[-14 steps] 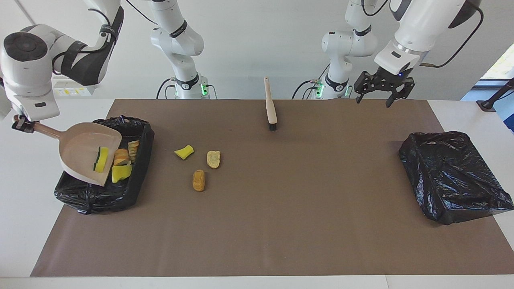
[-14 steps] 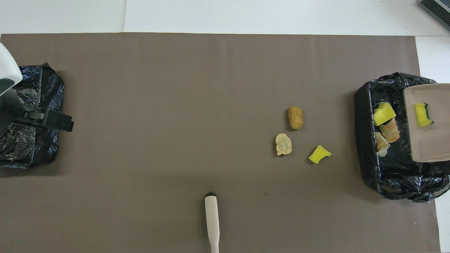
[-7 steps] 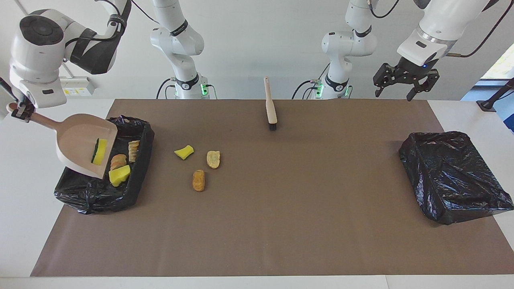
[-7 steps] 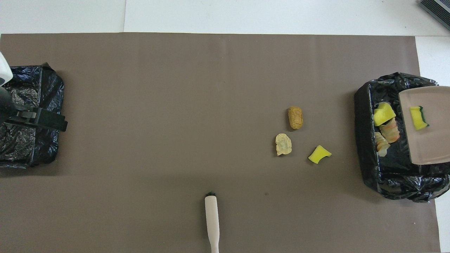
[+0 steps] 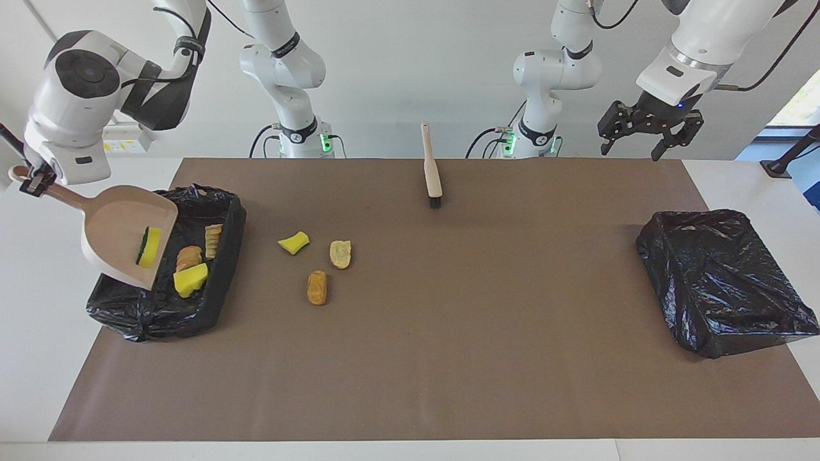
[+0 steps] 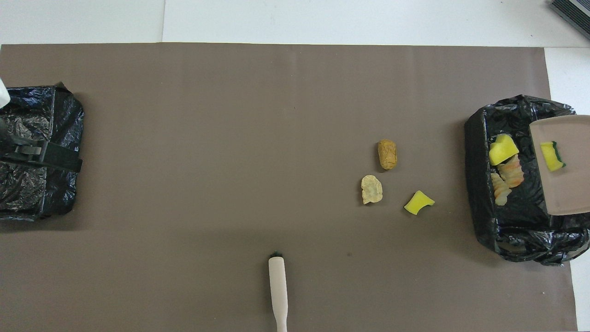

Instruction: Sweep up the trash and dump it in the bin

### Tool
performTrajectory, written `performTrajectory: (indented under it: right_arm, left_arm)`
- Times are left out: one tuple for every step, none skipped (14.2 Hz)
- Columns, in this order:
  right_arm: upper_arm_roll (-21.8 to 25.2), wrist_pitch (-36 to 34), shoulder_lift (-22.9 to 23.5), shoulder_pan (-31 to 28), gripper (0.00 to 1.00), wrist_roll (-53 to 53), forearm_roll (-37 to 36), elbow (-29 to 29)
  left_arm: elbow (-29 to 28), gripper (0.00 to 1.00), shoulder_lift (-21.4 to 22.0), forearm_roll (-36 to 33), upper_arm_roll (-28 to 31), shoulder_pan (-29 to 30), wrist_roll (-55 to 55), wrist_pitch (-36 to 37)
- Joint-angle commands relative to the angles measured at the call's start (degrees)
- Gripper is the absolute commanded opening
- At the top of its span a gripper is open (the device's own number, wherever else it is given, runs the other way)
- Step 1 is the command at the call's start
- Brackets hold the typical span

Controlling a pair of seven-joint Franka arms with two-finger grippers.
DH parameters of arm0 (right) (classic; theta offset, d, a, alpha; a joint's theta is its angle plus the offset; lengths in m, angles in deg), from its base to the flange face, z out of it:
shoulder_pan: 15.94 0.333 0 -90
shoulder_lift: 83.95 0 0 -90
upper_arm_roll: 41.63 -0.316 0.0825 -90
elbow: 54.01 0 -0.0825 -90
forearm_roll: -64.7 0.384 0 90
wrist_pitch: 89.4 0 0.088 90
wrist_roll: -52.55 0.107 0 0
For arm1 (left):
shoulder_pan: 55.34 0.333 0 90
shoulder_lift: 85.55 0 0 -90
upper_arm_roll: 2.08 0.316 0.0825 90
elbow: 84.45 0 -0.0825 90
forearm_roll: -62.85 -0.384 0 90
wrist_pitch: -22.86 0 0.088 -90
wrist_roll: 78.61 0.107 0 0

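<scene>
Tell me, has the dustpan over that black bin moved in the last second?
Yes. The dustpan, held by the right gripper, has turned a little over the bin, drawing slightly toward the table's end, sponge piece still inside.

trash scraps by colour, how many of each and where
yellow sponge: 3, one on the mat, one in the bin, one on the dustpan
tan-orange bread-like: 4, two on the mat, two in the bin
total: 7
</scene>
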Motion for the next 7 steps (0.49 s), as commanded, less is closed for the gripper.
performTrajectory:
  right_arm:
    - [-0.2, -1.3, -0.7, 3.1, 0.00, 3.1, -4.4, -0.8]
    - [-0.2, -2.3, -0.9, 4.2, 0.00, 4.6, -6.0, -1.0]
    - [-0.2, -2.9, -0.9, 5.0, 0.00, 5.2, -7.6, -1.0]
    - [-0.2, -3.1, -0.9, 5.8, 0.00, 5.4, -8.9, -1.0]
    - [-0.2, -3.2, -0.8, 6.1, 0.00, 6.0, -9.9, -1.0]
    - [-0.2, -4.1, -0.7, 6.1, 0.00, 6.7, -10.6, -1.1]
    - [-0.2, -5.3, -0.7, 7.1, 0.00, 7.2, -11.6, -1.2]
  left_arm:
    - [-0.4, 1.00, 0.8, -1.1, -1.1, 1.1, -1.2, 0.5]
    - [-0.4, 1.00, 0.8, -1.1, -1.1, 1.4, -1.3, 0.4]
    - [-0.4, 1.00, 0.8, -1.1, -1.1, 1.5, -1.4, 0.2]
    - [-0.4, 1.00, 0.8, -1.1, -1.1, 1.5, -1.4, 0.1]
    - [-0.4, 1.00, 0.8, -1.0, -1.1, 1.5, -1.4, 0.2]
    - [-0.4, 1.00, 0.8, -0.9, -1.1, 1.3, -1.4, 0.2]
    - [-0.3, 1.00, 0.8, -0.9, -1.1, 0.8, -1.3, 0.2]
